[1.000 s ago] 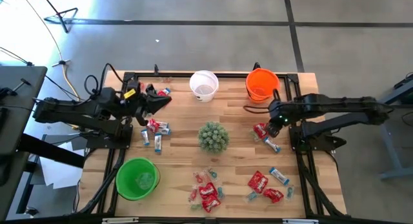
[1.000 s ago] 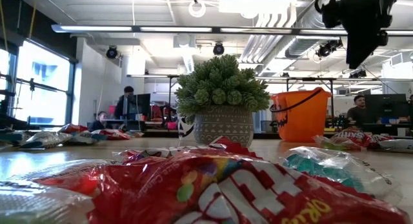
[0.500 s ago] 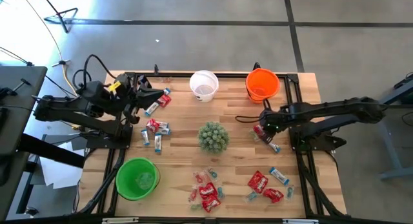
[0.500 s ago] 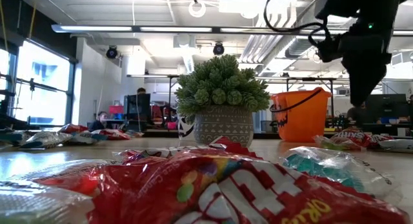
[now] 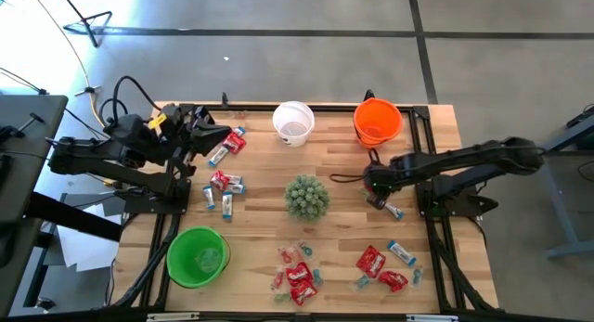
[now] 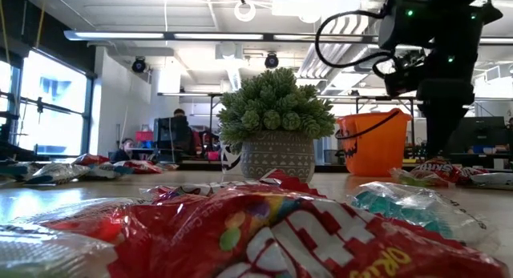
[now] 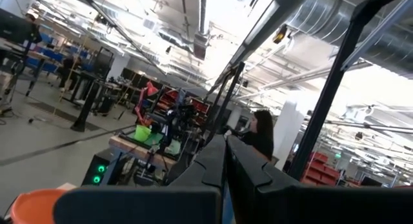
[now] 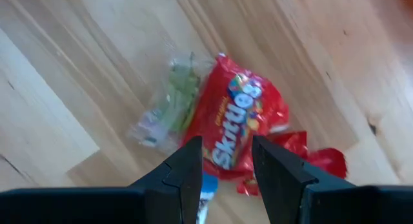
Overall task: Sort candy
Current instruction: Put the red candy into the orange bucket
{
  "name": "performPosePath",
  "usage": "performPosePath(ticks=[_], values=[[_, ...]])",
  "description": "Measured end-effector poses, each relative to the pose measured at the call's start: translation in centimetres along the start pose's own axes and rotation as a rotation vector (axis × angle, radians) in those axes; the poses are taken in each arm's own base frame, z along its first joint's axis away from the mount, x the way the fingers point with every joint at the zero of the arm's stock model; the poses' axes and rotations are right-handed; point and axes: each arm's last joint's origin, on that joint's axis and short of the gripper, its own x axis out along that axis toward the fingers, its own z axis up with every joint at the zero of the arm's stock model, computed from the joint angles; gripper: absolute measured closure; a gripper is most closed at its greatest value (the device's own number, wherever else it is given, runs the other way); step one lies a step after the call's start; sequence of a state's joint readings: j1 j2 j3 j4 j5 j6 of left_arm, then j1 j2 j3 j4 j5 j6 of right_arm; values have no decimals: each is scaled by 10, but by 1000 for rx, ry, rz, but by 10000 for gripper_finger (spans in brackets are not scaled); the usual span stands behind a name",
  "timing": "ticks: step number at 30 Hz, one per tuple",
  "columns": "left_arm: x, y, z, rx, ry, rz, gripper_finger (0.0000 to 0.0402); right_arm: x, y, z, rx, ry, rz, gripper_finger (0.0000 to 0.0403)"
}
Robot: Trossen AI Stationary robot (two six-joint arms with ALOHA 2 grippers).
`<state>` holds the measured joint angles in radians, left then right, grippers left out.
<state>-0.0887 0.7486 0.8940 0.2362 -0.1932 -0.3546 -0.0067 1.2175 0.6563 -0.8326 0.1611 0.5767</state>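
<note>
Right wrist view: right gripper spread, poised just above red packet, fingers straddling its near end, not pinching. Pale green-tinted wrapper touching packet's side; more red candy beyond other finger. High view: orange bucket near, behind gripper; plant beside, toward table centre. Far across: left gripper pressed together, empty, beside candy; more candy below it.

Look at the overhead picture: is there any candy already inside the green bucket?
No. The green bucket shows only its bare green inside, while the candy lies out on the wooden table.
</note>
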Motion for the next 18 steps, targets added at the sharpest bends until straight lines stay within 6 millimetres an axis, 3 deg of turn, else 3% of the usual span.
performPosePath(ticks=[18], values=[[-2,0,2,-1,-6,-2,401,38,1,13,176,130,-57,272]])
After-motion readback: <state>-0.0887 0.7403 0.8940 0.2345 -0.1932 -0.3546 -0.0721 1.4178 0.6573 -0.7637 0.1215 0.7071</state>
